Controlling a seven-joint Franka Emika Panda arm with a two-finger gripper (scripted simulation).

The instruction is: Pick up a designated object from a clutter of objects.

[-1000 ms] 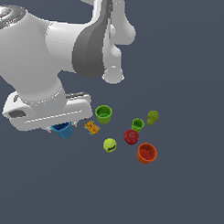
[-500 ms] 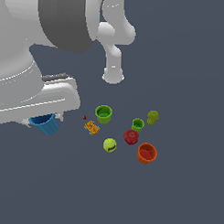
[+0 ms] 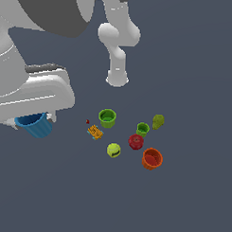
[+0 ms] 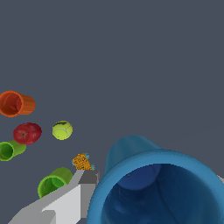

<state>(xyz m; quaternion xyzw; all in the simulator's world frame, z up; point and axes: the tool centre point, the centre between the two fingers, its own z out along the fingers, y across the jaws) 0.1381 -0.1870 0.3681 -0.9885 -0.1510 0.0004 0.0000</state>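
Arm: the white arm filled the exterior view's left and top, its wrist housing hanging low at that view's left edge, well apart from the clutter.
Gripper: the gripper (image 3: 35, 120) was mostly hidden under the housing; it was pinching the blue cup (image 3: 36, 125), with one grey finger (image 4: 72, 199) showing beside the cup's rim in the wrist view.
Blue cup: it hung just below the housing, mouth up toward the wrist camera, ribbed sides visible, looking raised off the counter (image 3: 181, 200).
Large green cup: the large green cup (image 3: 107, 117) stood nearest the arm's base, open end up.
Orange flat piece: the orange flat piece (image 3: 94, 132) lay between the blue cup and the green cup, with a tiny red speck (image 3: 88, 121) beside it.
Yellow-green ball: the yellow-green ball (image 3: 114, 150) sat near the red piece (image 3: 136, 141).
Small green cup: the small green cup (image 3: 143, 129) stood just beside the red piece.
Olive piece: the olive piece (image 3: 158, 121) lay at the clutter's far side, toward the exterior view's right.
Orange cup: the orange cup (image 3: 152, 158) stood near the red piece.
In the way: nothing lay between the blue cup and the counter below it.
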